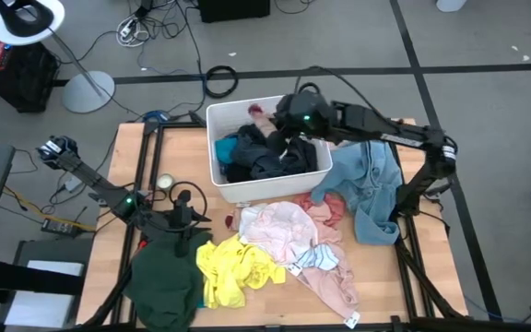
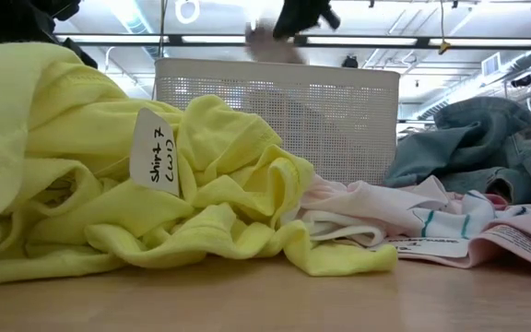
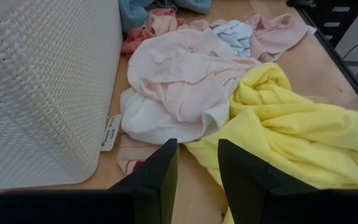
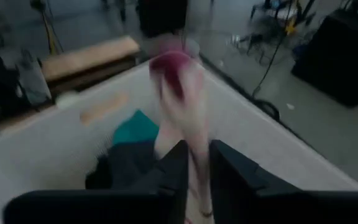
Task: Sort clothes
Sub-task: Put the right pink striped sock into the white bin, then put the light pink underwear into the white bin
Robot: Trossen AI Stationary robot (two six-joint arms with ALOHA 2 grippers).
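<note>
The white bin (image 1: 267,180) sits toward the far side of the tabletop (image 1: 385,277) and serves as the landmark for everything else. The right end effector (image 1: 295,124) hangs over the bin's open top, above the dark garments (image 1: 270,161) and a teal piece (image 1: 227,148) already lying inside. In the right wrist view a blurred pink and maroon garment (image 4: 179,93) shows just past the two dark fingers (image 4: 173,171), which stand slightly apart with the cloth running down between them; whether they are gripping it or have let go cannot be told.

The left end effector (image 1: 184,219) hangs above the tabletop, just in front of the bin's near-left corner. Its fingers (image 3: 160,171) stand apart with nothing between them, pointing at the clothes heaped in front of the bin.

Directly in front of the bin lies a pale pink and white garment (image 1: 279,226), touching a yellow garment (image 1: 233,267) that spreads further toward the tabletop's near edge. A paper tag (image 2: 155,152) is fixed to the yellow one. A dark green garment (image 1: 164,281) lies to the left of the yellow one, at the near-left corner. Beside the bin's right wall a light blue denim garment (image 1: 367,189) is bunched up, with a salmon-pink piece (image 1: 332,210) at its edge. A striped white piece (image 2: 441,221) lies on the pink clothes nearest the front.
</note>
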